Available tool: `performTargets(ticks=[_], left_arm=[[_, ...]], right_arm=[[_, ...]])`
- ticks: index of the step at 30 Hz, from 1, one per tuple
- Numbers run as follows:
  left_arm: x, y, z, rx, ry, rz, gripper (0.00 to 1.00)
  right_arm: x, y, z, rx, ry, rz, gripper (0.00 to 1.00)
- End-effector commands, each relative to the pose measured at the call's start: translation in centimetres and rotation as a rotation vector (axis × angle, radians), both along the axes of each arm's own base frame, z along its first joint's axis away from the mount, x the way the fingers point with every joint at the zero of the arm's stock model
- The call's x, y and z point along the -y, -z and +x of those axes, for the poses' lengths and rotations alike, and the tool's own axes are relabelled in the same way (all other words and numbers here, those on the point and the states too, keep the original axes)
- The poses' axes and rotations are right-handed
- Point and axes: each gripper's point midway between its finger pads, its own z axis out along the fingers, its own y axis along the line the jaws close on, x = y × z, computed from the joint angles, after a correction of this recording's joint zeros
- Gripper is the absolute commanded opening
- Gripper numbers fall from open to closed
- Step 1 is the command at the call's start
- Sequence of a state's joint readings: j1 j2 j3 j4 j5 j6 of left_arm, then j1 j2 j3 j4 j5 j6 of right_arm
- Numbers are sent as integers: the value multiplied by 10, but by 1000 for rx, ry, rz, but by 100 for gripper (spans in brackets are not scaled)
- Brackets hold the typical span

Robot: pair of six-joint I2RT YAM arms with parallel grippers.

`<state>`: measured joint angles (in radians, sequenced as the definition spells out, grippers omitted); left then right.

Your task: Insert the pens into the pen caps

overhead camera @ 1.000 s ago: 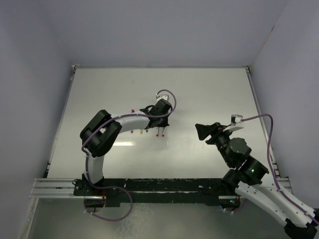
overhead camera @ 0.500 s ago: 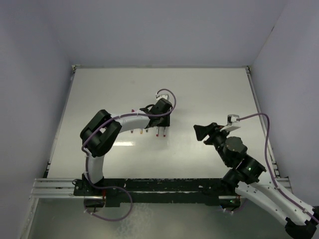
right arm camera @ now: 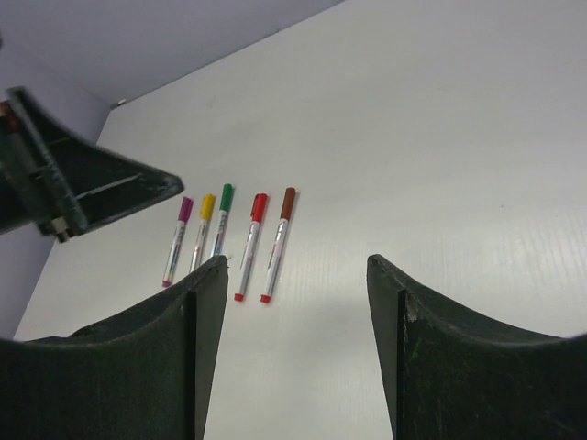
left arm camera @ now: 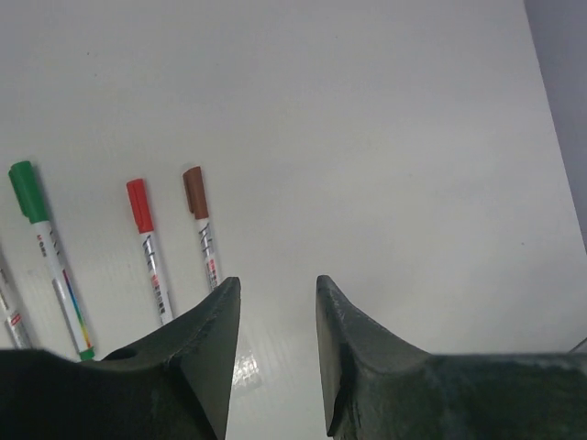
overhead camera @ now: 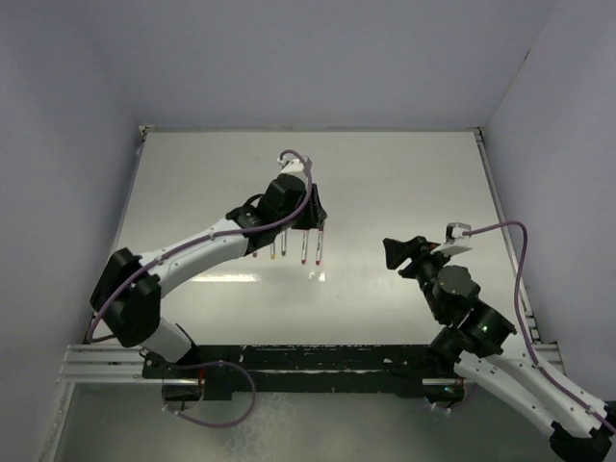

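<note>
Left end effector has moved off the pens — parted, empty; right end effector spread wide

Five pens are laid side by side in one row on the table, left of centre in the right wrist view.

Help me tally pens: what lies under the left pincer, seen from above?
Pens poke out beneath the left pincer; their caps are covered there. The right wrist view shows all five, capped.
</note>
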<state>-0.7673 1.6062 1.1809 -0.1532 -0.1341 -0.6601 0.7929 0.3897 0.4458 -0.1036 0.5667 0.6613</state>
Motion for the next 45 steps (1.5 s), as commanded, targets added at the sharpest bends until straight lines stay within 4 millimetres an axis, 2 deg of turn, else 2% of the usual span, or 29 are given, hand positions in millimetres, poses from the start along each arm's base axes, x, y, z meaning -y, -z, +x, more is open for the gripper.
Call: performTargets(ticks=[1,7,10,13,15,19,21,23,26,27,30,37,45], left_arm=[[-32,-19,-21,62,-16,-8,42],[-97,-20,-50,58,-148,107,54],[-125,-24,-65,61,-205,138,57],[-145,-33,-78,73,-247,126,57],[-155,-37,-86,71,-273,114,61],[-174,-39,-103,56,-313,99,74],[-184,-41,-110,54,-340,92,79],[-192,-40,-116,48,-358,90,84],[-204,-40,-124,46,-388,88,86],[-208,-40,-126,44,-405,84,87],[-218,-42,-130,47,-442,87,100],[-234,-43,-135,49,-497,108,99],[-238,-39,-137,49,-507,115,99]], right_arm=[[22,-33,0,79,93,32,64],[46,-41,-8,108,162,27,65],[57,-47,-11,125,199,32,65],[66,-47,-14,127,224,20,67],[72,-49,-17,129,238,19,68],[83,-49,-23,126,260,18,72],[88,-48,-27,126,272,24,78],[92,-47,-29,123,283,38,88],[95,-46,-32,122,295,64,99],[96,-45,-32,120,297,71,100],[96,-42,-32,112,302,73,100],[95,-39,-32,98,301,66,100],[95,-38,-32,98,299,63,100]])
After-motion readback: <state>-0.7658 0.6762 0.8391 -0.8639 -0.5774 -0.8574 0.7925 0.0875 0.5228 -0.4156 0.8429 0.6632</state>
